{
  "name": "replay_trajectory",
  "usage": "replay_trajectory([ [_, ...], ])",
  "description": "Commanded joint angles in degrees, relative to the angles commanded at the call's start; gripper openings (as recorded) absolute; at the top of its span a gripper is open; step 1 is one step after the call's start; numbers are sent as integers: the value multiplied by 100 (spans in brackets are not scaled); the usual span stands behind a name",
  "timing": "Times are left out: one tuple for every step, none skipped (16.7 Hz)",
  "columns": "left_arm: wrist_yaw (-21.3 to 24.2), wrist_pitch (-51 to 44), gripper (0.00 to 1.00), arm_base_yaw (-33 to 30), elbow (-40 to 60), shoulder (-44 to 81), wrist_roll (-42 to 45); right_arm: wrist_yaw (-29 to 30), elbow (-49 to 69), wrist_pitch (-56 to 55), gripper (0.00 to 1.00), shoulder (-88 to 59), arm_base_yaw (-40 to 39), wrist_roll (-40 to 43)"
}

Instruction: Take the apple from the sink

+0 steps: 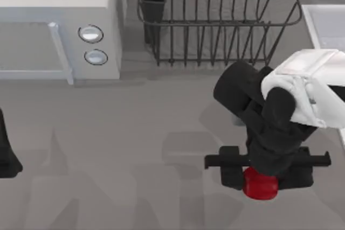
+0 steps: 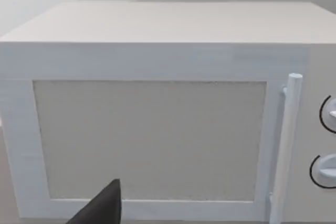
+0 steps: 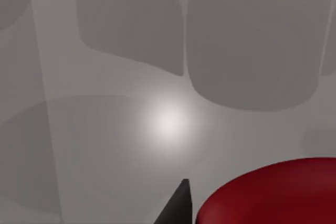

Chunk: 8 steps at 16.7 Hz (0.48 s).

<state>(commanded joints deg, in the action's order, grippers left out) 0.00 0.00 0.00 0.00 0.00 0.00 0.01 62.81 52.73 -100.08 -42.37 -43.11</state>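
Observation:
The apple (image 1: 261, 186) is a glossy red fruit hanging over the grey counter at the front right, well outside the sink (image 1: 325, 25). My right gripper (image 1: 261, 179) reaches down from above and is shut on it, covering its top. In the right wrist view the apple (image 3: 273, 195) bulges in close, beside one dark fingertip (image 3: 178, 205), with bare counter beneath. The sink is a pale basin at the right edge, partly hidden by my right arm. My left arm (image 1: 6, 154) is parked at the left edge.
A white microwave (image 1: 59, 30) with two round knobs stands at the back left, and its door (image 2: 152, 140) faces the left wrist camera. A black wire dish rack (image 1: 215, 20) stands at the back centre. Open counter lies in the middle and front left.

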Motion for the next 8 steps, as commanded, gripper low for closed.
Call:
replay_trajectory([
  [0, 0, 100, 0, 0, 0, 0, 0, 0, 0, 53, 0, 0, 0],
  [0, 0, 100, 0, 0, 0, 0, 0, 0, 0, 60, 0, 0, 0],
  [0, 0, 100, 0, 0, 0, 0, 0, 0, 0, 68, 0, 0, 0],
  [0, 0, 100, 0, 0, 0, 0, 0, 0, 0, 75, 0, 0, 0],
  [0, 0, 100, 0, 0, 0, 0, 0, 0, 0, 83, 0, 0, 0],
  [0, 0, 100, 0, 0, 0, 0, 0, 0, 0, 90, 0, 0, 0],
  [0, 0, 100, 0, 0, 0, 0, 0, 0, 0, 98, 0, 0, 0],
  [0, 0, 100, 0, 0, 0, 0, 0, 0, 0, 100, 0, 0, 0],
])
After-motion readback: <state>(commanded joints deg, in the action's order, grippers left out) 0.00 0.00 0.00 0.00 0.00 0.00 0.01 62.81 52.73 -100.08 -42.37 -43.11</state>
